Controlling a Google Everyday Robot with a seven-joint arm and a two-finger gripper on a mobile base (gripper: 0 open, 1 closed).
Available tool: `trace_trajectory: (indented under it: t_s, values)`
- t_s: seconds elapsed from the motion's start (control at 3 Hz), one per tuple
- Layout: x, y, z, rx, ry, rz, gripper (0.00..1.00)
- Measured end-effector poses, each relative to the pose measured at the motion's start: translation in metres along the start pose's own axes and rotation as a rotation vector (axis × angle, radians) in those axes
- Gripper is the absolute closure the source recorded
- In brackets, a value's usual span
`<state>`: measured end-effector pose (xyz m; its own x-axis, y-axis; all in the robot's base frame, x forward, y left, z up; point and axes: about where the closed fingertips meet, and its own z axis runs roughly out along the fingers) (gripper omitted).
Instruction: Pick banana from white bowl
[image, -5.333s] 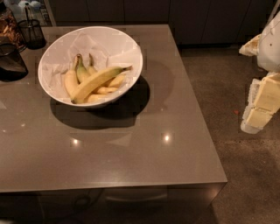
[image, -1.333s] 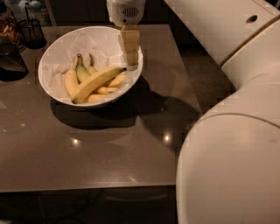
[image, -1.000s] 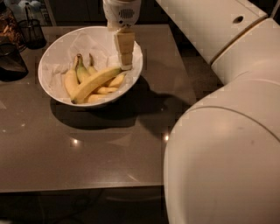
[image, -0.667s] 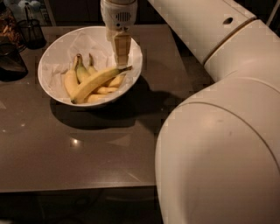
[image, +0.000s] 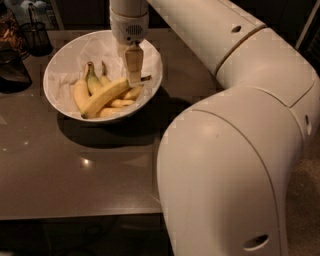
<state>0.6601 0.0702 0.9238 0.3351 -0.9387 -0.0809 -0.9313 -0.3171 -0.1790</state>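
Observation:
The white bowl (image: 59, 64), lined with crinkled white paper, stands on the table at the upper left. The banana (image: 106, 95), long, curved and yellow, lies slantwise across several shorter bananas (image: 80, 93) with green stems. Its dark stem tip (image: 146, 78) points right. My gripper (image: 133, 75) hangs straight down inside the bowl, right above the banana's stem end, at or just touching it. My large white arm (image: 235, 150) fills the right half of the view.
A dark wire-mesh cup (image: 37, 34) stands behind the bowl at the far left. A dark object (image: 11, 69) sits at the left edge. The grey-brown table (image: 75, 175) reaches its front edge low in the view.
My gripper has moved left and down over the bowl, from the right edge of the view to the banana's stem end. The arm now fills more of the view. The bananas have not moved.

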Motion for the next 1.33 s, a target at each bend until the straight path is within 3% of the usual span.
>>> trace_trajectory:
  t_s: [1.33]
  values:
    - [-0.008,0.003,0.051,-0.11,-0.01,0.027,0.36]
